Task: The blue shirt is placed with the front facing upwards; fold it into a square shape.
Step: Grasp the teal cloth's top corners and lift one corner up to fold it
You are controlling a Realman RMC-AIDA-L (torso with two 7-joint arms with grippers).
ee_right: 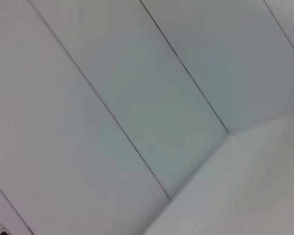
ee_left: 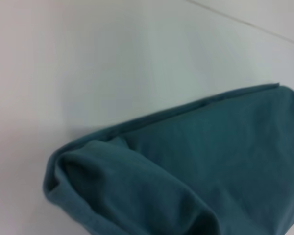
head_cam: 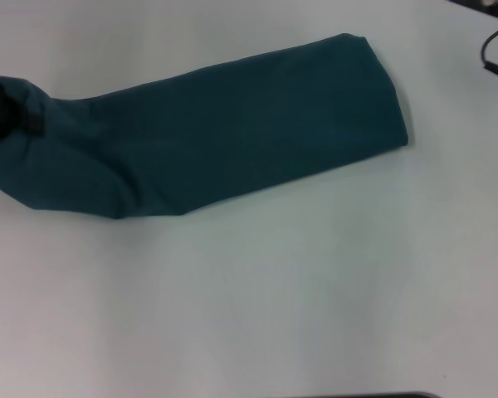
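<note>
The blue shirt [head_cam: 232, 124] lies on the white table [head_cam: 274, 290] as a long, narrow folded strip, running from the far right down to the left edge of the head view. No lettering or label shows. My left gripper [head_cam: 4, 109] is a black shape at the left edge, shut on the shirt's left end, where the cloth bunches up around it. In the left wrist view that end of the blue shirt [ee_left: 186, 171] is rolled and raised a little off the table. My right gripper is out of view; its wrist view shows only pale panels.
A black cable [head_cam: 496, 51] lies at the far right corner of the table. White tabletop stretches in front of the shirt, toward me.
</note>
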